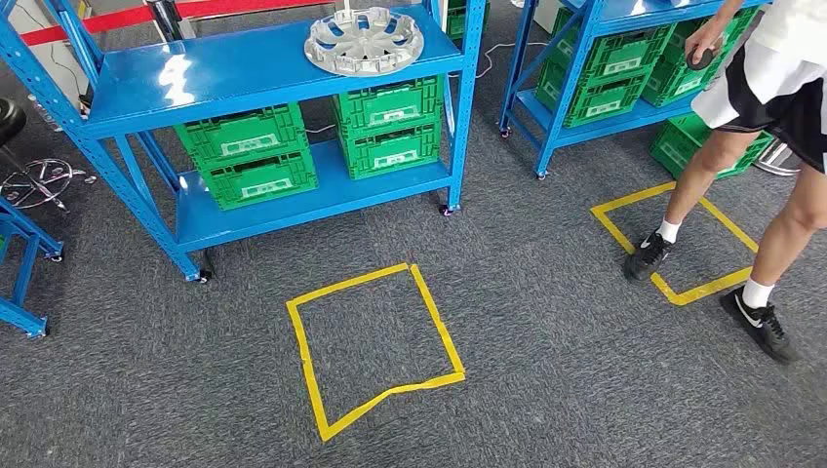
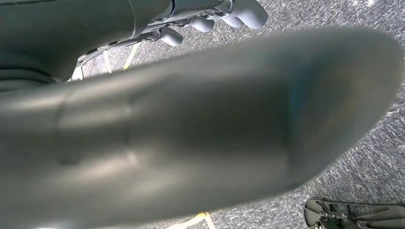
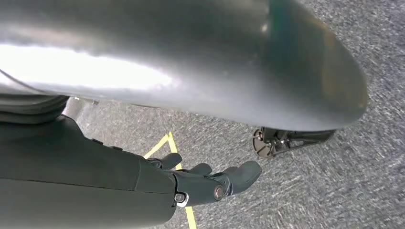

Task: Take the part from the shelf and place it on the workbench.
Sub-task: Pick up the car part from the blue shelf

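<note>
On the top board of the blue shelf (image 1: 244, 73), toward the right end, the silver wheel cover (image 1: 364, 41) lies flat, green crates (image 1: 255, 151) stacked below. A yellow tape square (image 1: 374, 343) marks the near carpet; a person (image 1: 770, 107) steps at the right. Left hand (image 2: 217, 16) and right hand (image 3: 210, 180) hang loose, fingers apart, grasping nothing.

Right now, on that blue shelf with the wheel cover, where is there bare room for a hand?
The top board is bare left of the wheel cover. The lower board is crowded by green crates, with a bare strip along its front edge.
</note>
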Controlling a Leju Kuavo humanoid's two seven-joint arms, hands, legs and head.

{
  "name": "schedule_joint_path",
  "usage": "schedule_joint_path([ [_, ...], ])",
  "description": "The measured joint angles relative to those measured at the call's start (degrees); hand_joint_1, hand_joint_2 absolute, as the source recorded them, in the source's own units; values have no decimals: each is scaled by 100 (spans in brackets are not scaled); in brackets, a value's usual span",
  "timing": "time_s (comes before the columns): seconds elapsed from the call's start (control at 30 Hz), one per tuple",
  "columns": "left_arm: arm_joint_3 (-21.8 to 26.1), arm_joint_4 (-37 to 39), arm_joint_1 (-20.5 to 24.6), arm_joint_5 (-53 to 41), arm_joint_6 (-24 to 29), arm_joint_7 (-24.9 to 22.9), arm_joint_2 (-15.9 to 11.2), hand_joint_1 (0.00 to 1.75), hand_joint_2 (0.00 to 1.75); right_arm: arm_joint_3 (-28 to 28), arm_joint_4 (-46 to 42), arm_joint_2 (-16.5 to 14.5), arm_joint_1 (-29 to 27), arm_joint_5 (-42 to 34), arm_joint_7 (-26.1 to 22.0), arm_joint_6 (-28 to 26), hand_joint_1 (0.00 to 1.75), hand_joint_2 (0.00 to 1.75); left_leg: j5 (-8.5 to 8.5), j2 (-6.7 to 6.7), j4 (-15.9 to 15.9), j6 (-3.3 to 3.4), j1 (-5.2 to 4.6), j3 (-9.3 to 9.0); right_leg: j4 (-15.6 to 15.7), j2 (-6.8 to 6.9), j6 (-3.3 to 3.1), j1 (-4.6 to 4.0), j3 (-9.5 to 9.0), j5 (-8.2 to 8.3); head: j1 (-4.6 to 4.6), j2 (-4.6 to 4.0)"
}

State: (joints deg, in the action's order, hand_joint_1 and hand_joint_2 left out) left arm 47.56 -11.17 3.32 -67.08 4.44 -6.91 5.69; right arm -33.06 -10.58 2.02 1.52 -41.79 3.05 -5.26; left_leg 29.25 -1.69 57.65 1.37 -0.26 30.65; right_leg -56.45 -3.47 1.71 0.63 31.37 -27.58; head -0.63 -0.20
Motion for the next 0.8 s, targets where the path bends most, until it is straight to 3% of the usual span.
schedule_joint_path([
  [0.07,0,0,4,-13,0,-2,13,0,0,-5,2,1,6,8,-32,3,0,0,-52,21,-77,26,32,-48,-92,85,8,-8,35,-72,-9,0],
  [0.1,0,0,6,-23,0,-4,20,0,0,-11,3,1,18,14,-59,6,0,0,-89,35,-131,46,50,-73,-273,149,19,-14,119,-192,-16,0],
  [0.2,0,3,-5,-40,0,-7,29,0,0,-33,5,-3,42,20,-94,13,0,0,-118,63,-159,65,69,-72,-1356,265,66,16,638,-722,-33,0],
  [0.23,0,5,-6,-42,0,-9,29,0,0,-37,7,-4,42,20,-93,14,0,0,-115,59,-153,55,73,-67,-1599,268,87,40,754,-780,-32,0],
  [0.27,0,7,-7,-43,0,-10,31,0,0,-39,8,-5,41,20,-93,13,0,0,-109,43,-141,35,84,-65,-1627,269,109,66,763,-724,-32,0],
  [0.3,0,9,-6,-44,0,-10,33,0,0,-40,10,-5,41,20,-94,11,0,0,-96,14,-118,3,103,-63,-1407,267,131,94,644,-567,-33,0],
  [0.37,0,13,-2,-44,0,-10,35,0,0,-42,13,-8,45,20,-95,10,0,0,-45,-56,-28,-94,141,-34,-641,202,171,136,232,-238,-40,0],
  [0.43,0,14,6,-46,1,-7,31,0,0,-50,15,-15,49,22,-105,26,0,0,8,-113,57,-195,143,25,-219,141,116,138,17,-150,-49,0],
  [0.5,0,18,4,-49,3,-2,33,0,0,-66,17,-19,49,28,-129,46,0,0,7,-158,52,-279,147,56,-207,170,-9,112,27,-174,-52,0],
  [0.57,0,25,-4,-50,4,5,39,0,0,-81,17,-19,47,36,-169,60,0,0,44,-105,105,-342,170,81,-196,241,-119,104,32,-153,-45,0],
  [0.63,1,30,-1,-43,9,22,37,0,0,-99,21,-18,39,47,-205,77,0,0,315,35,547,-378,171,277,-181,329,-200,103,33,-138,-19,0],
  [0.7,2,31,2,-34,16,43,32,0,0,-122,33,-18,24,55,-218,93,0,0,687,103,1319,-396,167,645,-182,426,-235,82,34,-148,0,0],
  [0.73,2,33,-4,-30,19,49,29,0,0,-133,40,-19,20,56,-220,98,0,0,770,107,1603,-397,167,782,-183,476,-243,73,31,-154,0,0],
  [0.77,3,34,-14,-26,20,51,28,0,0,-140,45,-19,18,61,-221,101,0,0,741,111,1690,-392,167,828,-184,523,-248,67,26,-161,0,0],
  [0.8,3,36,-22,-21,21,52,26,0,0,-148,48,-19,19,73,-221,102,0,0,602,125,1543,-381,167,760,-185,567,-247,64,17,-167,1,0],
])
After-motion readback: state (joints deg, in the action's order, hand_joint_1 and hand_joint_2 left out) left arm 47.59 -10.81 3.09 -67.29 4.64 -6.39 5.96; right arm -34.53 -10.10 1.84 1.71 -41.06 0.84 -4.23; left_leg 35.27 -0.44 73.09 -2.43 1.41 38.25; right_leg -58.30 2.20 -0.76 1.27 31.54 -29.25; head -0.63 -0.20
